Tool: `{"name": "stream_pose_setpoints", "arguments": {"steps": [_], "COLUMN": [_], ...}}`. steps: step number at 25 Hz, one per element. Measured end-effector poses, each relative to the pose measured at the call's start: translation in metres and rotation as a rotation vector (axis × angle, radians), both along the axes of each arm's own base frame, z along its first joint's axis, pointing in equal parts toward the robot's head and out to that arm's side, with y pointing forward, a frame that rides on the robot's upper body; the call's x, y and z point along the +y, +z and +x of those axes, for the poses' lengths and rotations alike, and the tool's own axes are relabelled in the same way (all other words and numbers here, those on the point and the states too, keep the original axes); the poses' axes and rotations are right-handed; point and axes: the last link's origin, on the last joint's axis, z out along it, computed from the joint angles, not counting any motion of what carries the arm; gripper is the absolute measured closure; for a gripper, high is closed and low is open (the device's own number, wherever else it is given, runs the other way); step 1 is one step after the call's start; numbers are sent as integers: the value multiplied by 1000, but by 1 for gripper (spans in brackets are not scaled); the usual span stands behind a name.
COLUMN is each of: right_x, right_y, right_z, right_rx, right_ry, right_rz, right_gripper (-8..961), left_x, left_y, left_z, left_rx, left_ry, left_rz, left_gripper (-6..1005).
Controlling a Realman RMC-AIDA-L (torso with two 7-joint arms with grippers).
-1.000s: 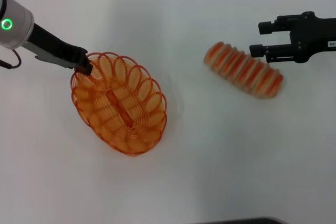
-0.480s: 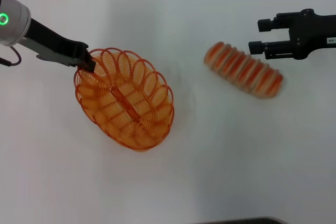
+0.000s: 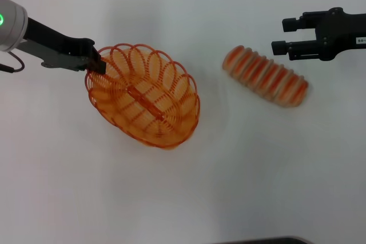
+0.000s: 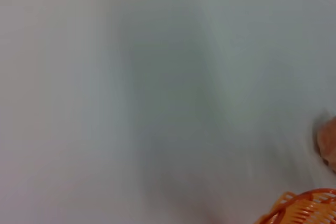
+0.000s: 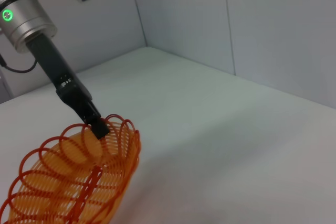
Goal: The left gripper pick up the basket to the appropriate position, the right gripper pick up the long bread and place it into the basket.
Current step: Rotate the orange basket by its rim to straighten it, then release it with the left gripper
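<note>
The orange wire basket (image 3: 144,99) lies left of centre on the white table, with its long axis slanting. My left gripper (image 3: 97,64) is shut on its far-left rim. From the right wrist view, the same gripper (image 5: 97,127) pinches the top loops of the basket (image 5: 68,182). The long bread (image 3: 266,76), tan with orange-red stripes, lies on the table to the right of the basket. My right gripper (image 3: 283,36) hovers open just behind the bread's right half and holds nothing. An edge of the basket rim (image 4: 304,209) shows in the left wrist view.
The white table (image 3: 183,198) stretches around both things, with a gap between the basket and the bread. Grey wall panels (image 5: 236,19) stand behind the table. A dark edge (image 3: 263,240) shows at the front of the table.
My left gripper has swung the basket to the right, toward the bread, and turned it to lie more across. My right gripper has drifted slightly farther back; the bread has not moved.
</note>
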Motion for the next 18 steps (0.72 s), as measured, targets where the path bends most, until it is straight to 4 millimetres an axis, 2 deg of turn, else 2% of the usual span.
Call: {"name": "stream_pose_setpoints", "arguments": {"steps": [18], "right_x": [4], "right_y": [6], "right_z": [1], "right_rx": [-2], "right_ry": [-23], "right_rz": [18], "right_gripper": [234], "left_x": [-8], "left_y": [-7], "left_z": [-19], "left_rx": [-89], "left_ry": [139], "left_rz": [86], "left_gripper": [917]}}
